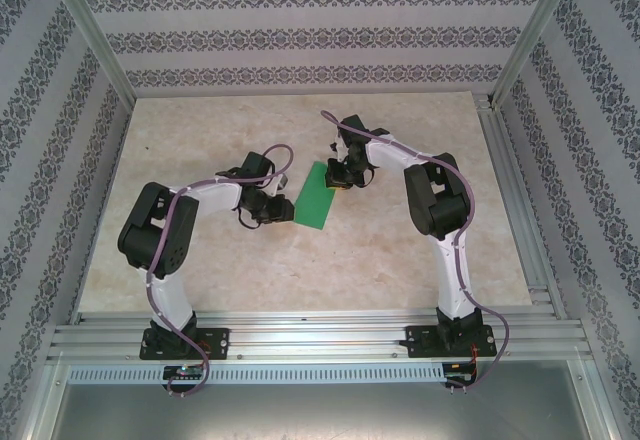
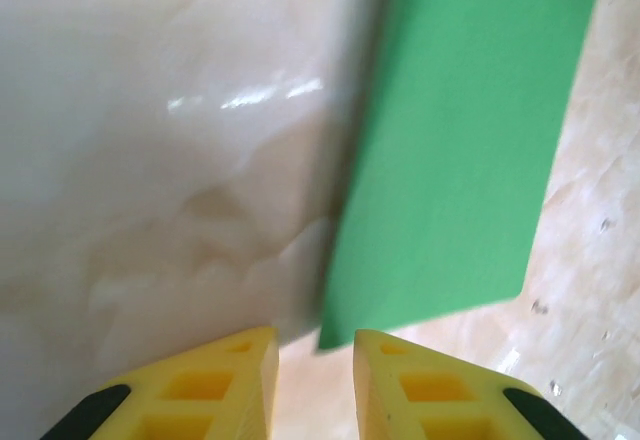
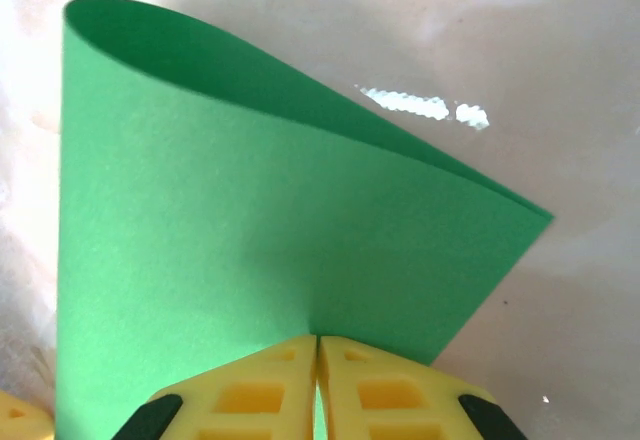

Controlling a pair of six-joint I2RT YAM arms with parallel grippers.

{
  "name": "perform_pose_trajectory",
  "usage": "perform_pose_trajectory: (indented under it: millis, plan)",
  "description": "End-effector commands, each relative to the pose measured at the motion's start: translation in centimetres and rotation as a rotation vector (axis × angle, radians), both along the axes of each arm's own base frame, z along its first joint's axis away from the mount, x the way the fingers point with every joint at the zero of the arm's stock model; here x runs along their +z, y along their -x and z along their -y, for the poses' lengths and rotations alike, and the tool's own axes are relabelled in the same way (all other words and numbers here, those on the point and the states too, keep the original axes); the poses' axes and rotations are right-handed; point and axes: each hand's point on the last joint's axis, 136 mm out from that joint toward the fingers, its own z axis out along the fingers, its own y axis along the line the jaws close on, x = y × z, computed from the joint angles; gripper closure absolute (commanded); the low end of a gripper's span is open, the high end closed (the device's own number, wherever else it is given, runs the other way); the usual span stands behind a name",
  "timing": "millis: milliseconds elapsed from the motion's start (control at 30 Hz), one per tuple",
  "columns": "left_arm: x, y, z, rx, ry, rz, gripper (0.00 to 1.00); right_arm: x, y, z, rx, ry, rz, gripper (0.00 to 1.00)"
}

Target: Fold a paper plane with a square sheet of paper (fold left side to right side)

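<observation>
Pinching the thin bright green paper sheet (image 3: pixel 250 230) at 2 o'clock, the right gripper (image 3: pixel 317 345) risks a skewed crease if layers slip; the left gripper (image 2: pixel 315 338), jaws apart, holds nothing.

Bright green paper (image 1: pixel 318 198), cream marbled table (image 1: pixel 200 160), grey floral-striped walls (image 1: pixel 300 40)
</observation>
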Motion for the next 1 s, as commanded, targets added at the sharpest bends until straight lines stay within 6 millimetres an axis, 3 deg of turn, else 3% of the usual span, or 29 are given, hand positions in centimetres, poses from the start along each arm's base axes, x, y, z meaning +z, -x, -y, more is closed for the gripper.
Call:
perform_pose_trajectory:
  millis: [0,200,367,500,633,967]
  plan:
    - [1.8,0.5,-1.5,0.019,0.000,0.003,0.72,-3.2,0.7,2.2,-0.008,0.118,-0.046,0.89]
    - [5.2,-1.7,-0.4,0.033,0.070,0.076,0.73,-3.2,0.7,2.2,-0.004,0.117,-0.046,0.89]
    - [6.2,-3.7,2.1,0.010,0.155,0.090,0.78,-3.2,0.8,2.1,-0.003,0.117,-0.046,0.89]
    - [4.8,-4.2,4.3,-0.027,0.168,0.061,0.80,-3.1,0.8,2.1,-0.001,0.117,-0.045,0.89]
    - [3.2,-4.8,5.0,-0.017,0.173,0.039,0.81,-3.2,0.8,2.0,0.001,0.117,-0.046,0.89]
    - [-1.4,-3.8,3.0,0.006,0.032,-0.021,0.82,-2.9,0.8,1.5,0.009,0.093,-0.049,0.89]
